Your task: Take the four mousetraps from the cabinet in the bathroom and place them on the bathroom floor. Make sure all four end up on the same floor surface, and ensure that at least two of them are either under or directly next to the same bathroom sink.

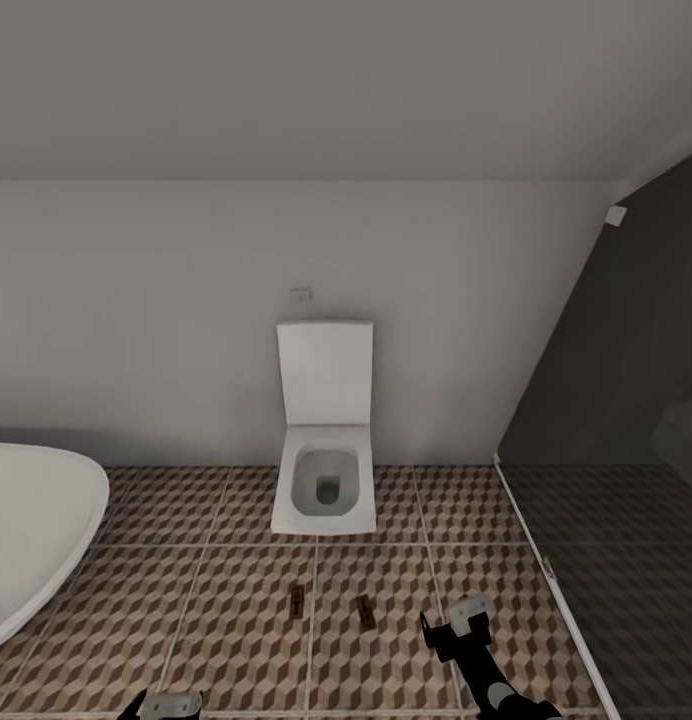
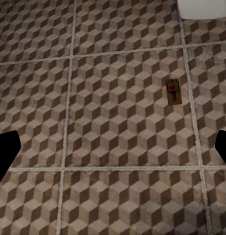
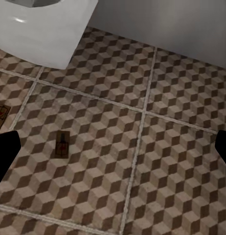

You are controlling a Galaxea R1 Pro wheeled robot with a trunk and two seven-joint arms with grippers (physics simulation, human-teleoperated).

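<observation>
So, two mousetraps are already down on the cube-pattern bathroom floor (image 1: 236, 600), in front of the square white toilet (image 1: 324, 470): the left mousetrap (image 1: 297, 602) and the right mousetrap (image 1: 365, 612), near each other either side of a grout line, long axes running roughly toward the toilet, the right one a bit skewed. No sink or cabinet anywhere in these shots, just the bathtub (image 1: 31, 530) rim off to the left.

The right gripper (image 1: 456, 628) hangs just past the right mousetrap and is clearly the nearer one; the left gripper (image 1: 169, 706) barely pokes in at the bottom edge, further from both. Both wrist cams show the dark fingertips spread wide at the frame edges with nothing but tile between them, so both sets of fingers are wide open and carrying nothing.

View differences: the right wrist cam gets both traps plus the toilet base, with one trap (image 3: 61, 144) in full and the other (image 3: 0, 116) clipped at the edge. The left wrist cam catches a single trap (image 2: 173, 91), red spot visible. My guess is two traps remain to be fetched, and neither of these counts as next to a sink yet.
</observation>
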